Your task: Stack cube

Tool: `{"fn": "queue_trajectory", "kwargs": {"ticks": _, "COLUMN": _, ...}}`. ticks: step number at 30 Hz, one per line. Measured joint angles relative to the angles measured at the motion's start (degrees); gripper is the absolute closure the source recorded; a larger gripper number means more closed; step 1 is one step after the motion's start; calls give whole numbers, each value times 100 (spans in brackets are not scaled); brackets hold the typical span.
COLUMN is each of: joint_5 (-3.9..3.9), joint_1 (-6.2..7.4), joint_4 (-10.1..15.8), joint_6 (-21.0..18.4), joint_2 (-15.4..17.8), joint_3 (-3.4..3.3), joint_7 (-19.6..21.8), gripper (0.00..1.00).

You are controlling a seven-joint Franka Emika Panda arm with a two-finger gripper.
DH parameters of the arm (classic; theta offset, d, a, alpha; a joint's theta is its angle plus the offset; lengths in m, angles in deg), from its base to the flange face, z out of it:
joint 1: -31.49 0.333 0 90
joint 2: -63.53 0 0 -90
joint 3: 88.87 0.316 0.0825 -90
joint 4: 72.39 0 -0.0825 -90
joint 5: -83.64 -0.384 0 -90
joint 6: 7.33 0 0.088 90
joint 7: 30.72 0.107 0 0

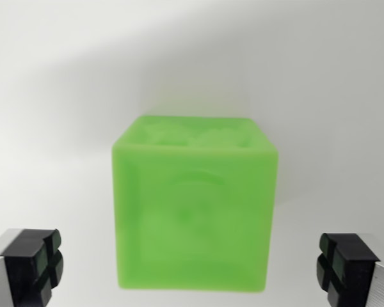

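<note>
Gripper (191, 268) spread wide, clear gaps between each black pad and the green cube (195, 204). Cube sits centred between fingers on white table (51, 128), open surface all round. Translucent bright green, faint embossed marks, slightly blurred.

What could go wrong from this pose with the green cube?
1. The gripper is open, with the green cube between its fingers and roughly centred. One finger may still touch first and push the cube sideways.
2. The cube looks square to the pads, but closing unevenly could still twist it or grip near an edge.
3. No second cube is in view, so the stack target cannot be confirmed from here.
</note>
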Motion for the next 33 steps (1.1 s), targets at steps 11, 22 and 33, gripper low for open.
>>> {"fn": "queue_trajectory", "kwargs": {"ticks": 11, "joint_5": -25, "joint_1": -65, "joint_4": -125, "joint_6": 304, "joint_2": -425, "joint_3": 79, "joint_7": -16, "gripper": 0}}
{"fn": "queue_trajectory", "kwargs": {"ticks": 22, "joint_5": -27, "joint_1": -104, "joint_4": -172, "joint_6": 397, "joint_2": -551, "joint_3": 120, "joint_7": -18, "gripper": 100}}
{"fn": "queue_trajectory", "kwargs": {"ticks": 33, "joint_5": -27, "joint_1": -105, "joint_4": -175, "joint_6": 398, "joint_2": -551, "joint_3": 122, "joint_7": -18, "gripper": 100}}
